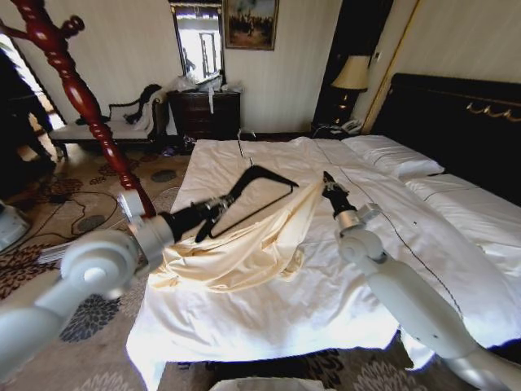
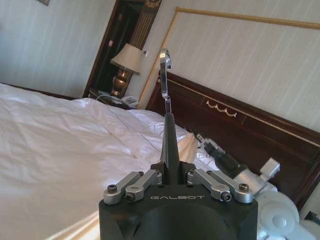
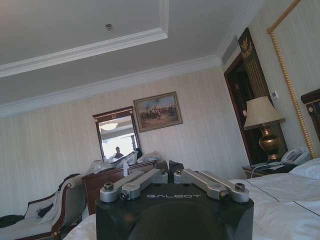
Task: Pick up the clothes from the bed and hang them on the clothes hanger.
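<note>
My left gripper (image 1: 213,210) is shut on one end of the black clothes hanger (image 1: 260,173), holding it above the bed (image 1: 269,322). In the left wrist view the hanger (image 2: 170,132) rises straight out of the shut gripper (image 2: 170,171), its silver hook (image 2: 165,59) at the far end. The pale cream clothes (image 1: 244,252) lie wrinkled on the white sheet and are pulled up into a peak just to the right of the hanger's far end. My right gripper (image 1: 327,179) is shut at that peak. The left wrist view shows cream cloth (image 2: 189,146) at the right gripper (image 2: 202,141). Its fingers (image 3: 161,166) are pressed together.
A red turned-wood coat stand (image 1: 75,91) rises at the bed's left, over patterned carpet (image 1: 57,212). Behind are a bench (image 1: 114,126), a dark dresser (image 1: 207,112) with a mirror, and a lamp (image 1: 352,75). The black headboard (image 1: 456,122) and pillows (image 1: 395,156) lie to the right.
</note>
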{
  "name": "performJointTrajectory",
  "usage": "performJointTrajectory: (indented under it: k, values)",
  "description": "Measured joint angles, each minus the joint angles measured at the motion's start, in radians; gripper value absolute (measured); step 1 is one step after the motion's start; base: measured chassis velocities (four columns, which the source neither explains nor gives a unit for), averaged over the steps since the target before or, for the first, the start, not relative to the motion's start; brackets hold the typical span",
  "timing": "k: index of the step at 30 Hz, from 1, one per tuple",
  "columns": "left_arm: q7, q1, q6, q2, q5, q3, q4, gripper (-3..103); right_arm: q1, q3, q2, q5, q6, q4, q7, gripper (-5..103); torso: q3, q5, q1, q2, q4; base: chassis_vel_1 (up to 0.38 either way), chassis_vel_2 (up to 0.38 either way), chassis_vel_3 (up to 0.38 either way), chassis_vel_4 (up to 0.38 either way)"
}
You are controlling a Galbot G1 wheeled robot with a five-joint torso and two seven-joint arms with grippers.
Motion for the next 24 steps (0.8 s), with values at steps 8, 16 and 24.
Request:
performJointTrajectory:
  k: [8, 16, 24]
  values:
    - [-0.02, 0.138, 0.02, -0.023, 0.046, -0.093, -0.067, 16, 0.037, -0.026, -0.083, 0.054, 0.003, 0.036, -0.005, 0, 0.0, -0.0002, 0.0, 0.0, 0.0002, 0.0, 0.0, 0.0, 0.0]
    - [-0.016, 0.146, 0.029, -0.071, 0.097, -0.048, -0.037, 16, 0.075, -0.034, -0.141, 0.101, 0.003, 0.11, 0.003, 0, 0.0, -0.0005, 0.0, 0.0, 0.0, 0.0, 0.0, 0.0, 0.0]
    - [0.007, 0.128, 0.041, -0.133, 0.101, 0.004, 0.026, 16, 0.103, -0.053, -0.145, 0.142, 0.021, 0.172, -0.019, 0, 0.0, -0.0004, 0.0, 0.0, 0.0, 0.0, 0.0, 0.0, 0.0]
